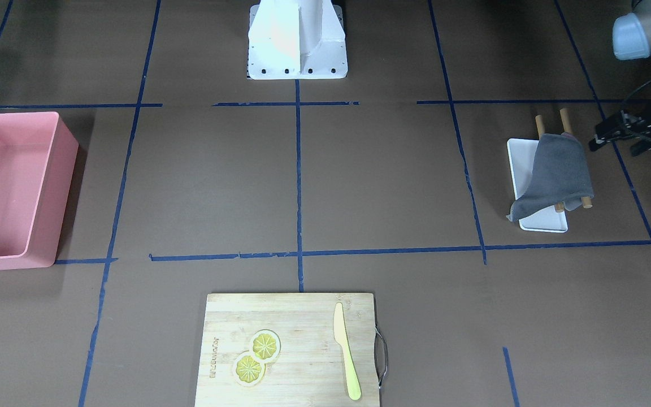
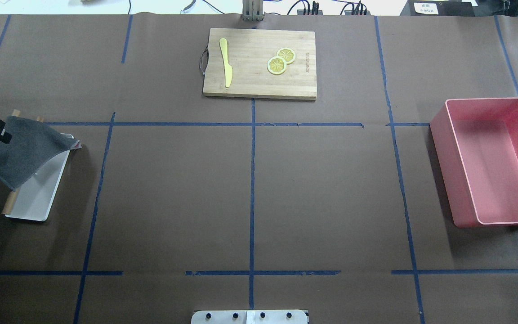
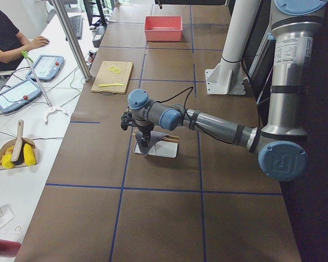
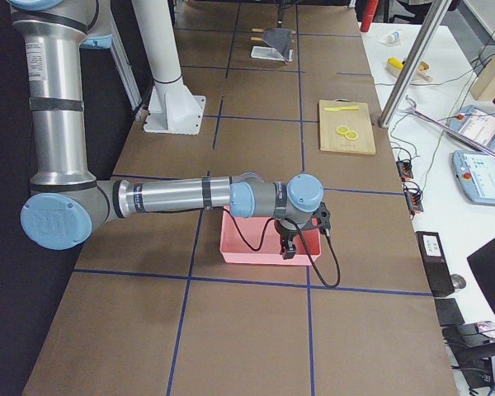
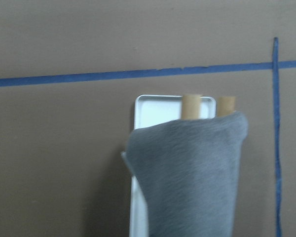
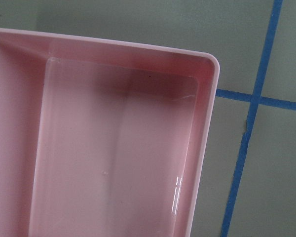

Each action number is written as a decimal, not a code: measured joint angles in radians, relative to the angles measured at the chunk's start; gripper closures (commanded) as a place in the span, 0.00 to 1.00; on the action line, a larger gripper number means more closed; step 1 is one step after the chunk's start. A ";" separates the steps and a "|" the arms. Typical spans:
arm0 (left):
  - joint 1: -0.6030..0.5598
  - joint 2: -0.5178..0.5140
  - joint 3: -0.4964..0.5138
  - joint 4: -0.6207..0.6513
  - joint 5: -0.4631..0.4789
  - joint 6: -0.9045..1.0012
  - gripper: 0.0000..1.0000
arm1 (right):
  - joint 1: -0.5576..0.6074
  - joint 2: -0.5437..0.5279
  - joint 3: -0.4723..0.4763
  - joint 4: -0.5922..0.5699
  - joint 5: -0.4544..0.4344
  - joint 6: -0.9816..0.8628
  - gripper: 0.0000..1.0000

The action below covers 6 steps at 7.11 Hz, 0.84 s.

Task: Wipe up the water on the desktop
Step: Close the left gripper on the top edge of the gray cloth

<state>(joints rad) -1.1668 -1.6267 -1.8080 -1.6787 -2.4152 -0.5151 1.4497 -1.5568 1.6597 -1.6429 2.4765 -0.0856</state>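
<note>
The dark-brown desktop (image 1: 382, 181) with blue tape lines shows no puddle that I can make out. A grey cloth (image 1: 557, 172) hangs over two wooden rods (image 1: 565, 120) above a white tray (image 1: 546, 225) on my left side; it also shows in the overhead view (image 2: 25, 153) and fills the lower middle of the left wrist view (image 5: 192, 182). My left gripper (image 1: 612, 148) hovers above and just beside the cloth, jaws apart and empty. My right gripper (image 4: 290, 247) hangs over the pink bin (image 4: 256, 247); it is open.
A bamboo cutting board (image 2: 259, 63) with a yellow knife (image 2: 225, 60) and two lemon slices (image 2: 281, 60) lies at the far middle. The pink bin (image 2: 493, 162) stands at the right. The robot's white base (image 1: 297, 39) is at the near edge.
</note>
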 measured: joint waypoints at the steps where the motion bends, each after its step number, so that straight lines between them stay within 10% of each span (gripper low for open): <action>1: 0.012 -0.010 0.003 -0.001 0.007 -0.023 0.43 | -0.004 0.001 0.000 0.000 0.000 0.000 0.00; 4: 0.027 -0.015 0.015 -0.001 0.055 -0.033 0.43 | -0.007 0.001 -0.001 0.000 0.000 0.000 0.00; 6: 0.028 -0.022 0.035 -0.011 0.060 -0.033 0.65 | -0.008 0.001 -0.002 -0.001 0.001 0.000 0.00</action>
<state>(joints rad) -1.1386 -1.6484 -1.7734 -1.6898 -2.3549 -0.5477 1.4421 -1.5555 1.6579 -1.6439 2.4772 -0.0856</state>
